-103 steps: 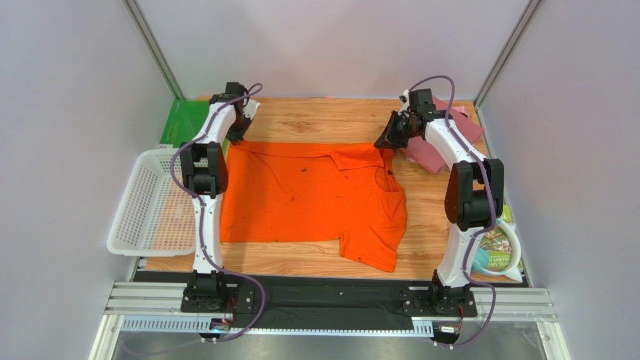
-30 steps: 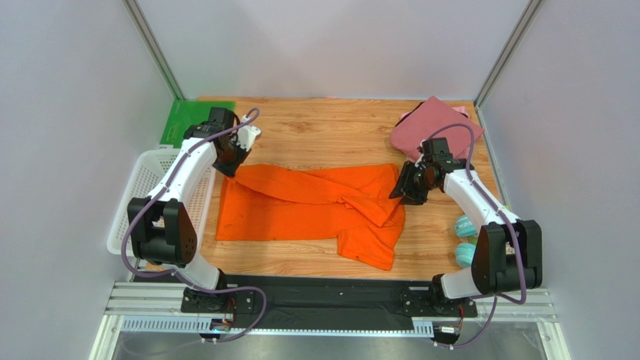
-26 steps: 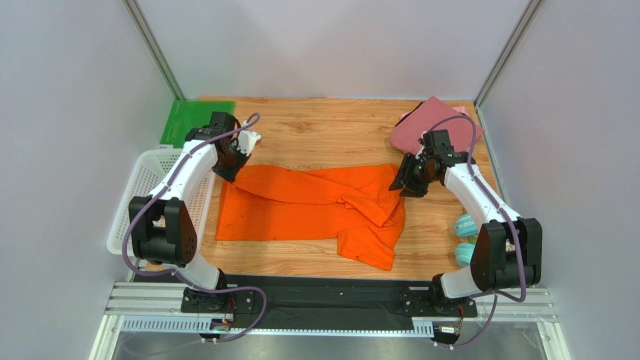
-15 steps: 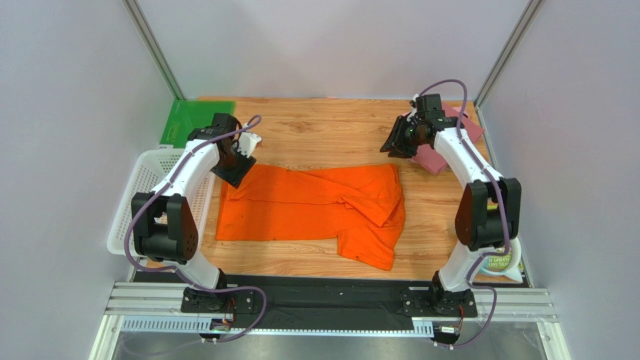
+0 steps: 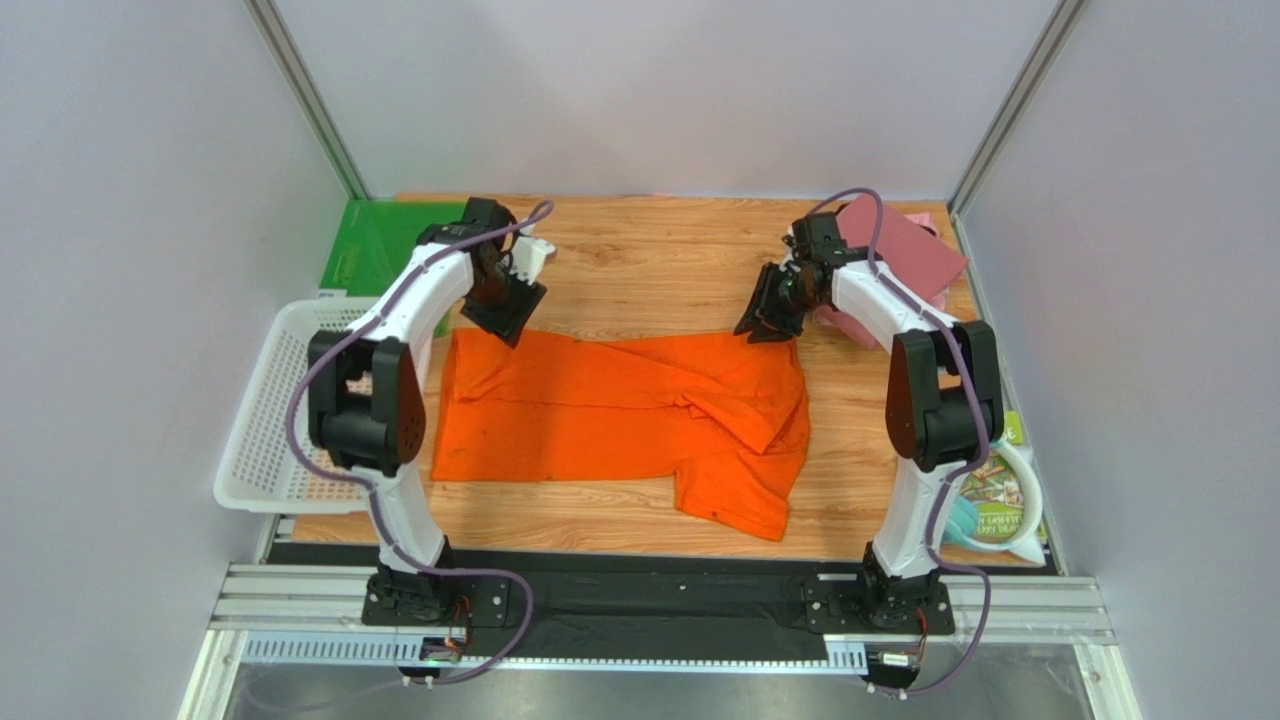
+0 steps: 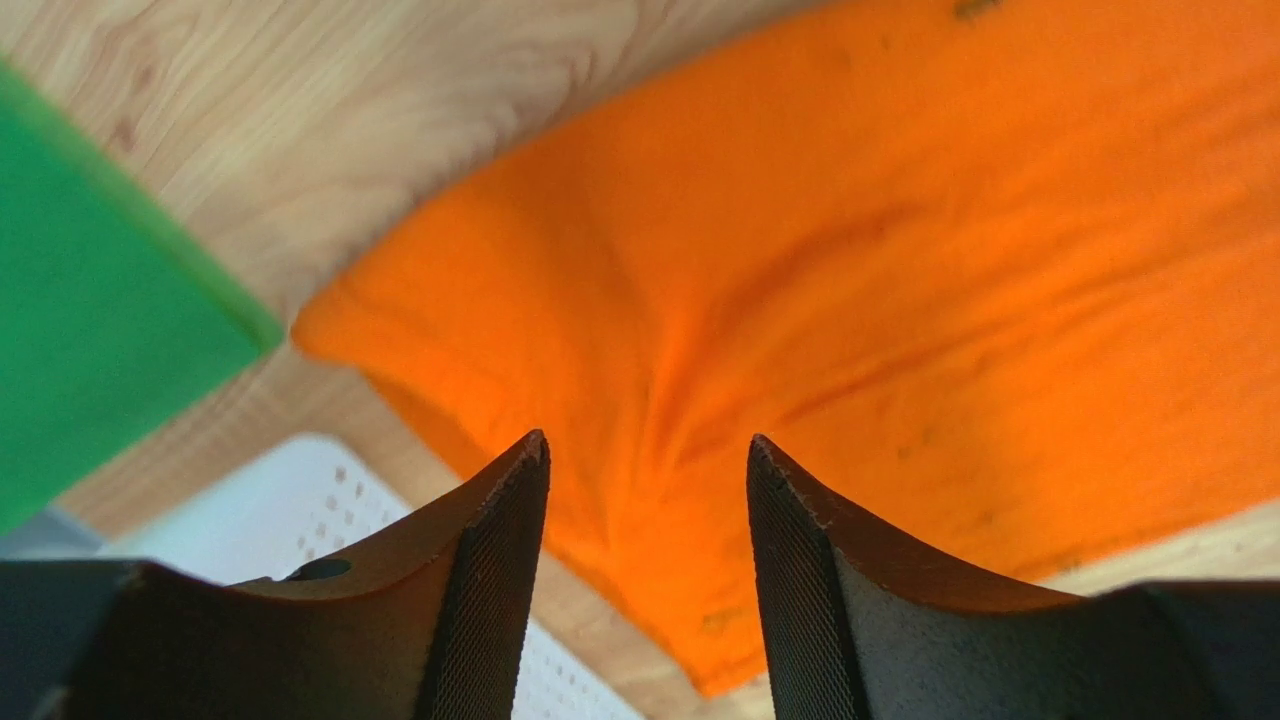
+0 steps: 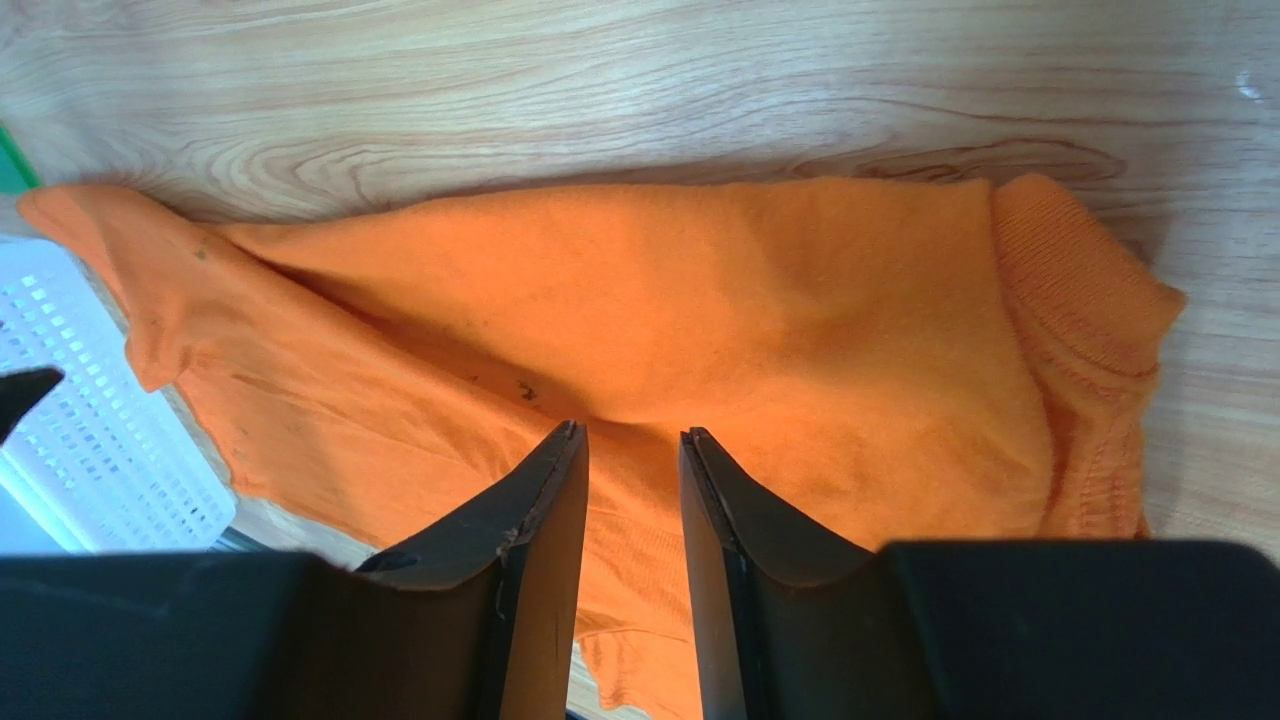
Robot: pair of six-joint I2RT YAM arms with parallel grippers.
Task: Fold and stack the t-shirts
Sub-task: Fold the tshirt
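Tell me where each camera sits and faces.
Top external: above, behind the robot, facing down on the light wooden table; both arms show.
Left wrist: on that arm, facing down past the open left pincer onto the bright orange cloth t-shirt.
Right wrist: likewise, past the open right pincer.
All share the t-shirt.

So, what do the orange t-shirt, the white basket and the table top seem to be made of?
The orange t-shirt: soft matt knit cloth, perhaps cotton; it creases and its collar looks ribbed. The white basket: probably stiff plastic, smooth, with rows of small holes. The table top: wood or wood-look laminate, slightly glossy; grain lines show.
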